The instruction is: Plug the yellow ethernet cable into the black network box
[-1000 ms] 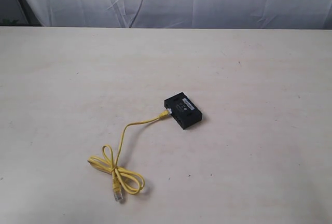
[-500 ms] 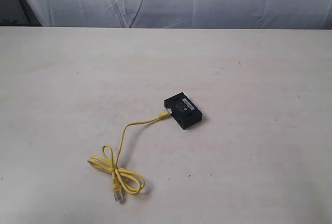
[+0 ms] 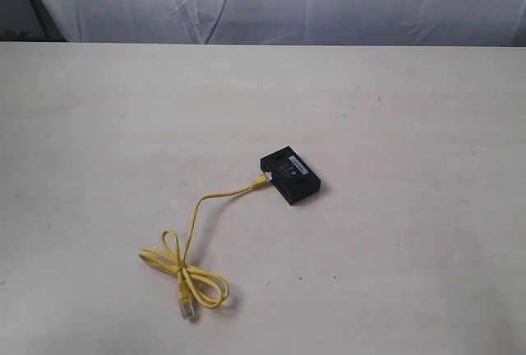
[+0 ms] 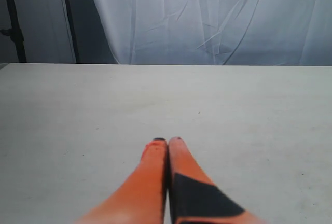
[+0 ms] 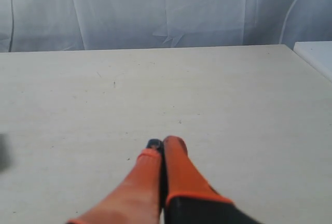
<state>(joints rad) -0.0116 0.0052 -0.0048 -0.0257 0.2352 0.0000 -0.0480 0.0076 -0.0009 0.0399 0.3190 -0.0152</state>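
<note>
Both end effectors are closed and empty. The left end effector (image 4: pixel 167 141) has its orange fingers pressed together above bare counter, and the right end effector (image 5: pixel 163 142) is the same. Neither wrist view shows a task item, and neither arm appears in the exterior view, so I cannot tell which arm is nearer.

In the exterior view, the free clear plug (image 3: pixel 187 310) lies closest to the near edge of the counter (image 3: pixel 411 248). Just beyond it are the loose loops of the yellow ethernet cable (image 3: pixel 191 225), on the left arm's side. From there the cord runs up and to the right to its other plug (image 3: pixel 260 181). That plug sits against the near-left long side of the black network box (image 3: pixel 290 176). Whether it is seated in a port or only touching cannot be told.

The box lies flat near the middle, with its long axis diagonal from far-left to near-right.

The cord meets the box from the left, so the left arm probably has the more direct reach. The counter is open all round the box, well apart from every edge, and a white cloth backdrop (image 3: pixel 329 2) hangs beyond the far edge.
</note>
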